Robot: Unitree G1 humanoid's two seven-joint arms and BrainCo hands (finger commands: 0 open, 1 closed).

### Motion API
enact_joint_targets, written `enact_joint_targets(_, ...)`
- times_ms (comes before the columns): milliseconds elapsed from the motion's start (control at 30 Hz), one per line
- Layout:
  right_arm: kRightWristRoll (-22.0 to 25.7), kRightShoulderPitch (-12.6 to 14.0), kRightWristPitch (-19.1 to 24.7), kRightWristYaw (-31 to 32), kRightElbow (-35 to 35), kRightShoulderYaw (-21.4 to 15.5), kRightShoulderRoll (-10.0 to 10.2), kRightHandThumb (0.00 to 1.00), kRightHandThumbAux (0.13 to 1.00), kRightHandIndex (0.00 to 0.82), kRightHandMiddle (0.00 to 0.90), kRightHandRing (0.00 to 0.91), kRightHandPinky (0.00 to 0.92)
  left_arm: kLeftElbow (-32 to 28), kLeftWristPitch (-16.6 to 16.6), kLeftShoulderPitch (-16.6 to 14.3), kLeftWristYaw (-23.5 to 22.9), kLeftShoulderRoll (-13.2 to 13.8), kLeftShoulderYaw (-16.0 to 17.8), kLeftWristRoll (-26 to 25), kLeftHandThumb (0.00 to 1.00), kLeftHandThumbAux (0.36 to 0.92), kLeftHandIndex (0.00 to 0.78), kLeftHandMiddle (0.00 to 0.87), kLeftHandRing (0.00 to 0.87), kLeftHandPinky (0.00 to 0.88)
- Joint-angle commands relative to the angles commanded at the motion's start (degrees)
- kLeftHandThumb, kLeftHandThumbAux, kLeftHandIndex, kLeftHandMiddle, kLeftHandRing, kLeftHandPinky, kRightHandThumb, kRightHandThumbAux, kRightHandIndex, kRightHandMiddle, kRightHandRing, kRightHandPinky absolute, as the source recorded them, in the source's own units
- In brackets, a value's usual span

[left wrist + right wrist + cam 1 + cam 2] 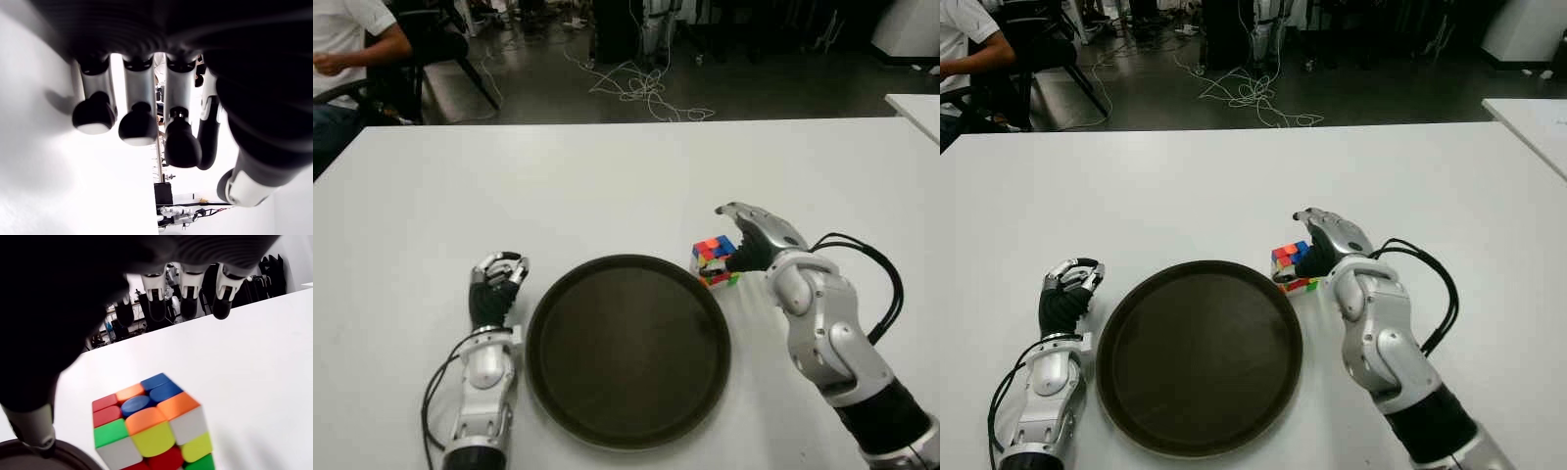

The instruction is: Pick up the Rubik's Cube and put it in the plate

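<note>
The Rubik's Cube [716, 261] stands on the white table [607, 176], just off the right rim of the round dark plate [626, 352], which holds nothing. My right hand [751, 240] is right beside the cube on its right side, open. In the right wrist view its fingers [188, 303] reach out above the cube [151, 426] without closing on it, and the thumb [32, 426] hangs apart at one side. My left hand [496, 284] shows left of the plate, idle, with its fingers [137, 127] curled and nothing in them.
A person [347, 44] sits on a chair beyond the table's far left corner. Loose cables [641, 93] lie on the floor behind the table. The corner of another white table [915, 108] shows at the right edge.
</note>
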Motion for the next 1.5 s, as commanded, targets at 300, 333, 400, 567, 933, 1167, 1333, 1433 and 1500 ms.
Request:
enact_joint_targets(300, -0.4, -0.3, -0.7, -0.8, 1.3, 0.2, 0.7, 0.0, 0.684, 0.0, 0.0, 0.0, 0.0, -0.1, 0.2, 0.1, 0.2, -0.1, 0.1, -0.1, 0.716, 0.7, 0.445, 0.811, 0.839, 0.842)
enact_joint_targets(333, -0.3, -0.4, -1.0, -1.1, 1.6, 0.1, 0.8, 0.0, 0.684, 0.0, 0.0, 0.0, 0.0, -0.1, 0.1, 0.1, 0.3, -0.1, 0.1, -0.1, 0.716, 0.7, 0.445, 0.811, 0.839, 0.841)
enact_joint_targets(400, -0.1, -0.5, -1.4, -1.7, 2.5, 0.1, 1.0, 0.0, 0.683, 0.0, 0.0, 0.0, 0.0, -0.1, 0.0, 0.1, 0.5, -0.2, 0.1, 0.0, 0.716, 0.7, 0.445, 0.809, 0.837, 0.839)
enact_joint_targets(567, 0.4, -0.8, -2.3, -2.6, 4.3, -0.3, 1.5, 0.0, 0.679, 0.0, 0.0, 0.0, 0.0, -0.1, -0.2, 0.1, 0.6, -0.2, 0.1, 0.1, 0.715, 0.701, 0.445, 0.806, 0.834, 0.836)
enact_joint_targets(933, 0.9, -1.7, -2.4, -3.3, 7.6, -0.7, 2.8, 0.0, 0.676, 0.0, 0.0, 0.0, 0.0, 0.2, -0.5, -0.1, 0.6, -0.2, 0.2, 0.1, 0.716, 0.701, 0.445, 0.804, 0.834, 0.835)
enact_joint_targets(1167, 0.3, -2.5, -1.6, -2.8, 8.7, -0.4, 3.0, 0.0, 0.671, 0.0, 0.0, 0.0, 0.0, -0.3, -0.3, 0.1, 0.8, -0.4, 0.1, 0.3, 0.716, 0.7, 0.445, 0.803, 0.834, 0.836)
enact_joint_targets(1333, 1.1, -4.2, -2.7, -3.6, 13.5, -0.1, 3.1, 0.0, 0.678, 0.0, 0.0, 0.0, 0.0, -0.6, 0.1, 0.3, 1.1, -0.7, 0.1, 0.3, 0.717, 0.7, 0.446, 0.802, 0.831, 0.835)
enact_joint_targets(1433, 1.9, -4.9, -4.6, -6.2, 18.2, -0.1, 3.7, 0.0, 0.687, 0.0, 0.0, 0.0, 0.0, -0.6, 0.2, 0.2, 1.2, -0.7, 0.2, 0.1, 0.717, 0.7, 0.446, 0.801, 0.829, 0.835)
enact_joint_targets(1500, 1.7, -4.8, -4.6, -6.4, 18.0, 0.0, 3.8, 0.0, 0.695, 0.0, 0.0, 0.0, 0.0, -0.5, 0.0, 0.2, 1.1, -0.7, 0.3, 0.2, 0.717, 0.7, 0.446, 0.802, 0.829, 0.835)
